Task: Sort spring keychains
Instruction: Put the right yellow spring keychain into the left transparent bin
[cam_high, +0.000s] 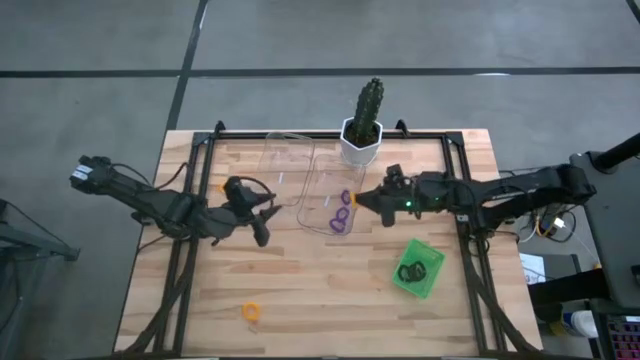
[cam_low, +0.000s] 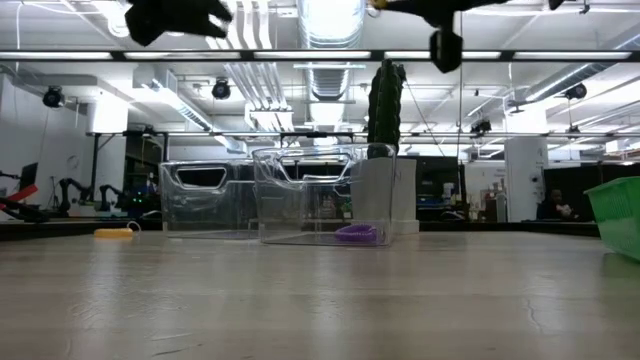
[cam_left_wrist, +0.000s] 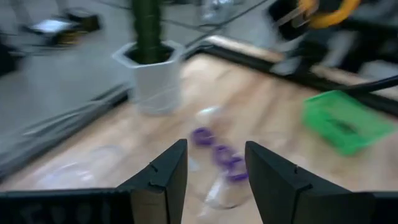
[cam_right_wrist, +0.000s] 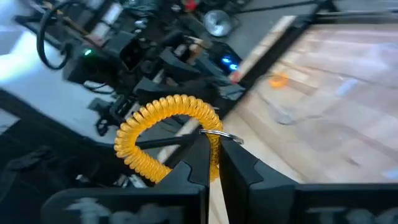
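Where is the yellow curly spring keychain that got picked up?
The yellow coiled spring keychain is pinched in the right gripper, raised above the table beside the clear plastic tray holding the purple keychains.

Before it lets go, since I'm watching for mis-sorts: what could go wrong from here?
The right gripper pinches the orange keychain by a thin edge, so it could slip out early. In the high view it hangs near the clear tray holding purple keychains, so a drop might mix colours. The open left gripper waits nearby; the arms could crowd.

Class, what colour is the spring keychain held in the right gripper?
Orange-yellow; the spring keychain in the right gripper shows best in the right wrist view.
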